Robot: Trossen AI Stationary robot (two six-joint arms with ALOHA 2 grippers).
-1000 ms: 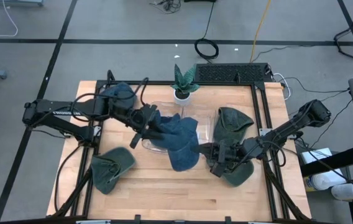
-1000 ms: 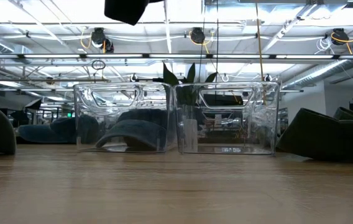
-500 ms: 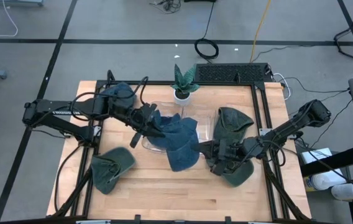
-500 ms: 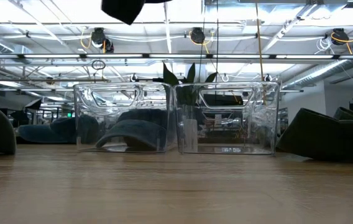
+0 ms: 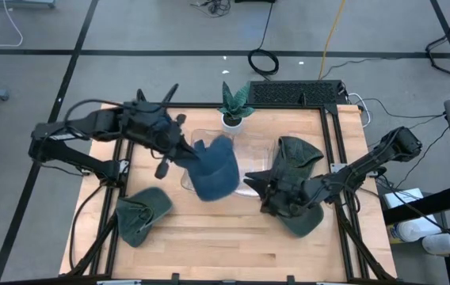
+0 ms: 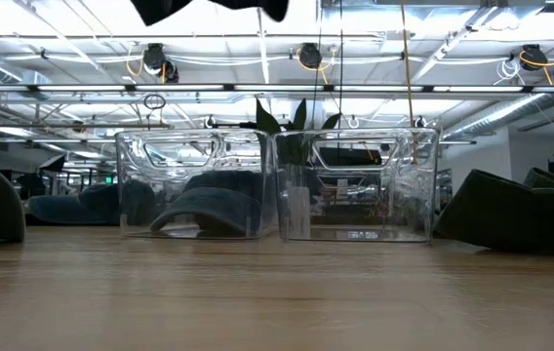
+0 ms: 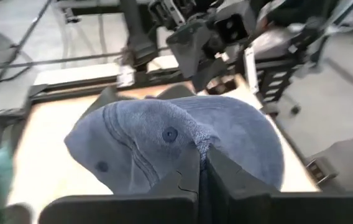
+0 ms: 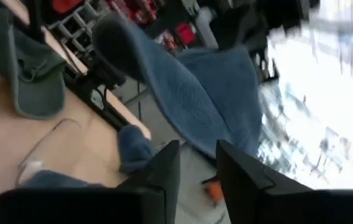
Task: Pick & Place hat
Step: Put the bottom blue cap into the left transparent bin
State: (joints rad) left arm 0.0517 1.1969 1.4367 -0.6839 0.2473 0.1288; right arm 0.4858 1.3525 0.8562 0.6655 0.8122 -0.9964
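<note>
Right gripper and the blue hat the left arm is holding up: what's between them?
In the high view, only the rim of the clear bin lies between the right gripper and the blue hat, held by the left gripper.

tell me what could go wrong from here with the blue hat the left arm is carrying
1. The left gripper is shut on only a pinch of the blue hat, so the hat might slip out while it hangs above the clear bins.
2. The right gripper, fingers apart, sits close beside the hanging hat; fabric could snag on it, or the arms could bump.
3. One bin already holds a dark hat, so a drop there may land on it.
</note>
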